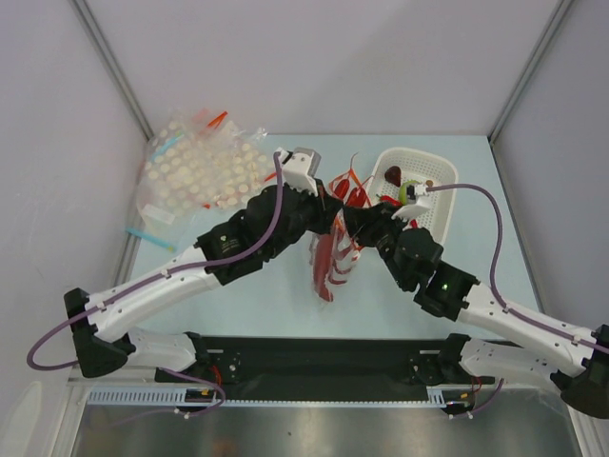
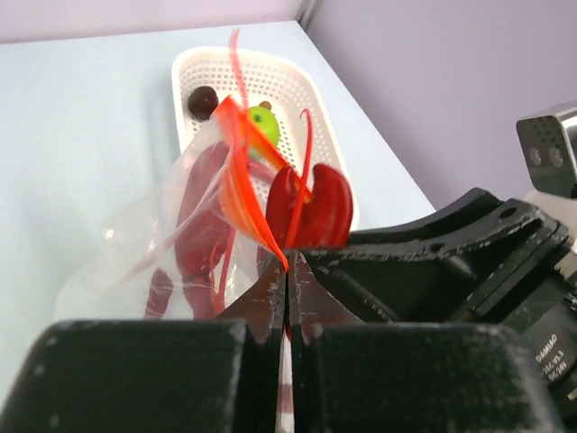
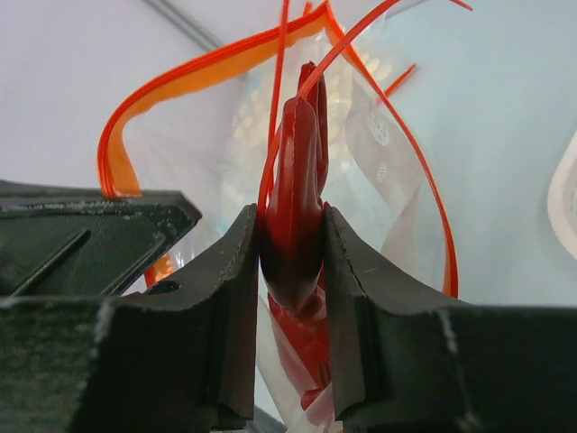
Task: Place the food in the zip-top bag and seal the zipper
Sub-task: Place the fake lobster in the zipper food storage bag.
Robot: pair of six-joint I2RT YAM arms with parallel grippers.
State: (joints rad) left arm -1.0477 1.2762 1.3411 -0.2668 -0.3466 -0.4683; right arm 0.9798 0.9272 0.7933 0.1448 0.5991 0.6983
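Here, the left gripper (image 2: pixel 286 271) is pinching fully closed on the zipper (image 2: pixel 239 180) of the one zip-top bag (image 2: pixel 126 262). The one lobster (image 3: pixel 291 180) is sitting partly inside it. The right gripper (image 3: pixel 293 244) is clamping narrowly on its claw. One basket (image 1: pixel 440 205) is holding one green fruit (image 1: pixel 407 194).

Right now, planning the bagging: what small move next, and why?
Probably lower the right gripper to push the glossy red plastic toy lobster deeper: its claw sits at the red-orange zipper strip of the clear crinkly bag, which the left gripper pinches.
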